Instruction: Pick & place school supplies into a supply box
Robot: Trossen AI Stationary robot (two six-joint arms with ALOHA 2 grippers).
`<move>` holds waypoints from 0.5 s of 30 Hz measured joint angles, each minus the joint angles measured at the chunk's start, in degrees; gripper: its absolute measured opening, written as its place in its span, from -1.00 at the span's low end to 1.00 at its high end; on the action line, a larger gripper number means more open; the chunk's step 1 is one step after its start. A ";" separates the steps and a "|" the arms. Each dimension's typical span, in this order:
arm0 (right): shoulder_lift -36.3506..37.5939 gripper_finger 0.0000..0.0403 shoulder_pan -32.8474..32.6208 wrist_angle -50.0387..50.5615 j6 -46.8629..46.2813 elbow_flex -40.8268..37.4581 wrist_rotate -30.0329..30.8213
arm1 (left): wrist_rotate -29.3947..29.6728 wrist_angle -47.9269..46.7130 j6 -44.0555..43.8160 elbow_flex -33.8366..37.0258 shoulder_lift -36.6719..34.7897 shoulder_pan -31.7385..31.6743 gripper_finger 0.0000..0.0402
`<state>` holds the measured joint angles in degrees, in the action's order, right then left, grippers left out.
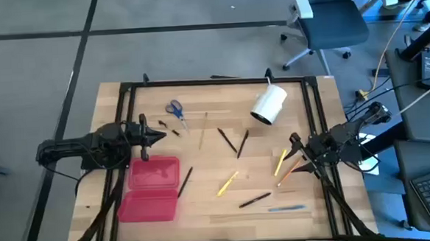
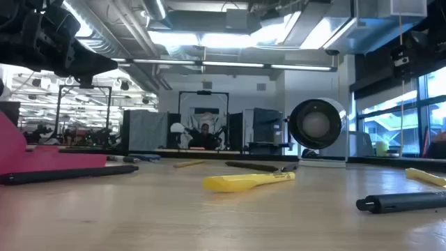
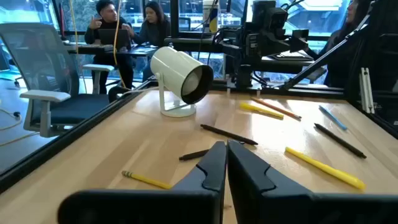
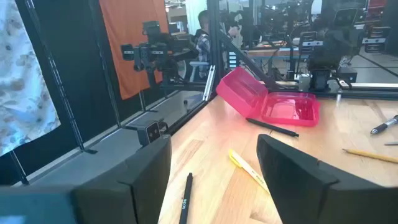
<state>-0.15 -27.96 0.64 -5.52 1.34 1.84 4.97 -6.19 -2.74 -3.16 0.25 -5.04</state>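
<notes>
The red supply box [image 1: 152,189] lies open near the table's left side; in the right wrist view its lid half [image 4: 241,92] stands tilted up. Blue-handled scissors [image 1: 175,110] lie toward the far edge. Pens and pencils are scattered over the middle and right: black pens [image 1: 241,143], two yellow ones [image 1: 228,182], an orange one [image 1: 290,172], a blue one [image 1: 286,207], a wooden pencil [image 1: 202,132]. My left gripper [image 1: 163,135] hovers shut above the table just beyond the box, its shut fingertips [image 3: 226,155] pointing right. My right gripper [image 1: 293,141] is open [image 4: 214,168] near the right-hand pens and points left.
A white cylinder [image 1: 269,104] lies on its stand at the far right of the table, also seen in the low view [image 2: 317,129]. A black pen [image 1: 185,181] lies against the box's right side. A black frame [image 1: 213,82] runs round the table. People sit beyond the table.
</notes>
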 joint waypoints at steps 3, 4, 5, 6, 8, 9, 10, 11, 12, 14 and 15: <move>0.01 0.20 0.01 -0.01 0.00 -0.01 0.00 | 0.00 0.01 0.01 0.00 0.00 0.00 -0.96; 0.00 0.20 0.01 -0.01 0.00 0.00 -0.01 | 0.00 0.00 0.00 0.00 0.00 0.00 -0.96; 0.00 0.20 0.01 0.00 0.00 -0.01 0.00 | 0.00 0.00 0.03 0.00 0.00 0.00 -0.96; 0.01 0.20 0.01 0.00 0.00 -0.01 0.00 | 0.00 0.00 0.03 0.00 0.00 0.00 -0.95; 0.00 0.20 0.00 0.00 0.00 -0.01 -0.01 | 0.00 0.00 0.00 0.00 0.00 0.00 -0.94; 0.01 0.20 0.01 -0.02 0.00 -0.02 0.00 | 0.00 0.00 0.02 0.00 0.00 0.00 -0.94; 0.01 0.20 0.00 0.00 0.00 0.00 0.00 | 0.00 0.02 0.04 0.00 0.00 0.00 -0.94; -0.01 0.20 0.01 0.00 0.00 -0.02 0.00 | 0.00 0.00 0.03 0.00 0.00 0.00 -0.94; 0.01 0.20 0.01 -0.02 0.00 -0.02 0.00 | 0.00 0.01 0.01 0.00 0.00 0.00 -0.94; 0.00 0.20 0.01 0.00 0.00 0.00 -0.01 | 0.00 0.01 0.04 0.00 0.00 0.00 -0.94; 0.01 0.20 0.01 -0.02 0.00 0.00 0.00 | 0.00 0.00 0.02 0.00 0.00 0.00 -0.95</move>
<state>-0.14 -27.94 0.63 -5.52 1.34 1.85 4.97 -6.20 -2.73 -3.16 0.25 -5.04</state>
